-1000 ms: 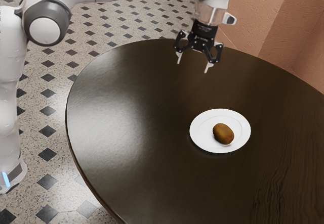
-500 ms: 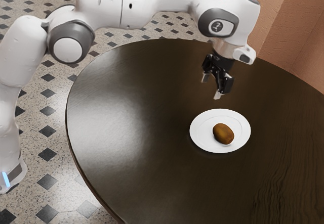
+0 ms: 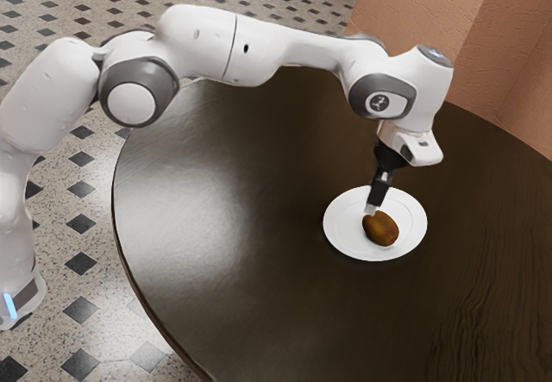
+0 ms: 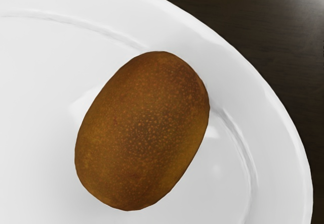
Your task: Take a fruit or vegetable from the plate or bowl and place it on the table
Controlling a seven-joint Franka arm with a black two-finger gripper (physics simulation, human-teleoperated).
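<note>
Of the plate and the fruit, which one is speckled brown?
The fruit, the small oval piece lying on the plate; the round plate under it is plain white.

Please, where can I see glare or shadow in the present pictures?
Exterior view: broad pale glare on the table, toward the exterior view's left; a soft dark shadow just below the plate. Wrist view: bright patches on the plate beside the brown fruit.
</note>
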